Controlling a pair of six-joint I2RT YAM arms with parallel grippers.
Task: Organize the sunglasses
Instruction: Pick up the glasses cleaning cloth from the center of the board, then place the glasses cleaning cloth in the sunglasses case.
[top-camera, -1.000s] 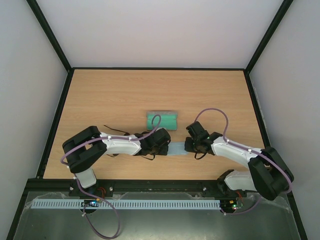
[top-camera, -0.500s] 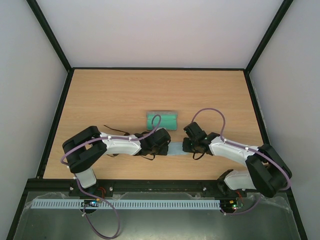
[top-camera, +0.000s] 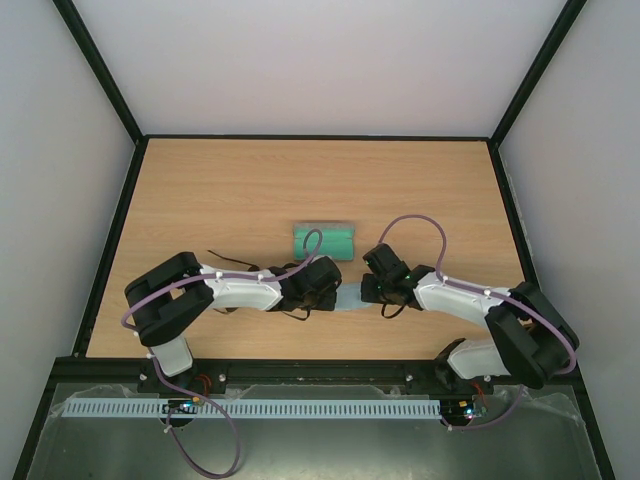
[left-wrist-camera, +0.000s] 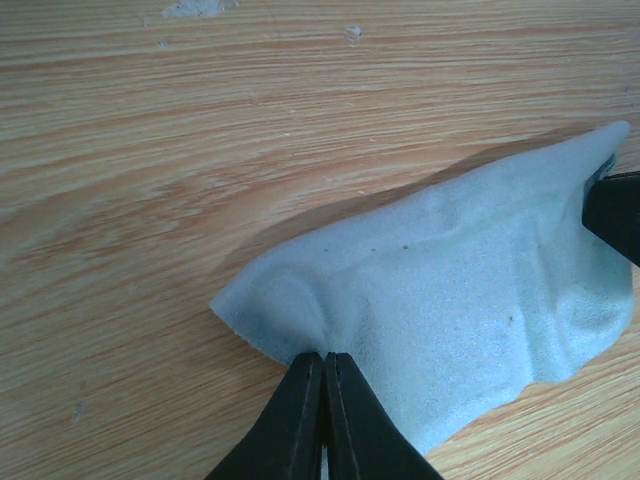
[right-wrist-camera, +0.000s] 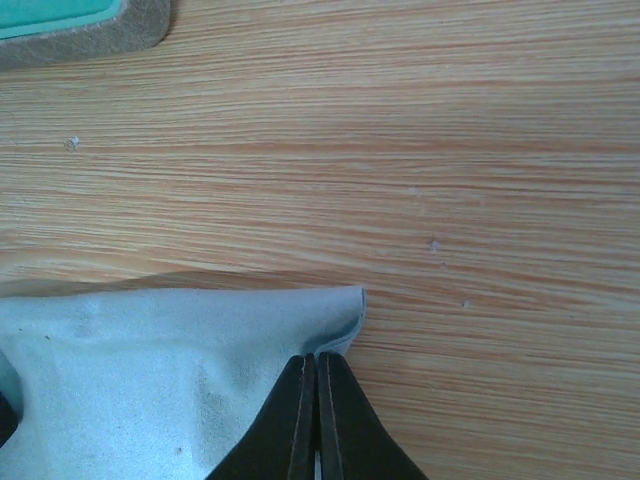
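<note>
Both sets of jaws are pinched tight on the cloth (left-wrist-camera: 450, 300), one at each end. Left wrist view shows the left jaws closed on the near edge of the pale blue cloth. The cloth humps up there, with a dark shadow under its far side. A black bit (left-wrist-camera: 615, 215) at the right edge of that view touches the cloth's far corner, and I cannot tell what it is. Right wrist view shows the right jaws closed on the cloth just by its corner. It also shows a bit of the case (right-wrist-camera: 60, 25) at the top left, grey felt outside and green inside. The top view shows none of the pinching, since the left arm (top-camera: 235, 288) and right arm (top-camera: 455, 297) cover the jaws. Only a small strip of cloth shows between them, near the front of the table (top-camera: 250, 190). That view shows the whole case lying open just behind the cloth, with a purple cable (top-camera: 310, 245) across it. I cannot find the sunglasses for sure. Thin dark lines (top-camera: 228, 258) show by the left arm, but they are too small to tell from wires. The inside of the case is too small to make out.
</note>
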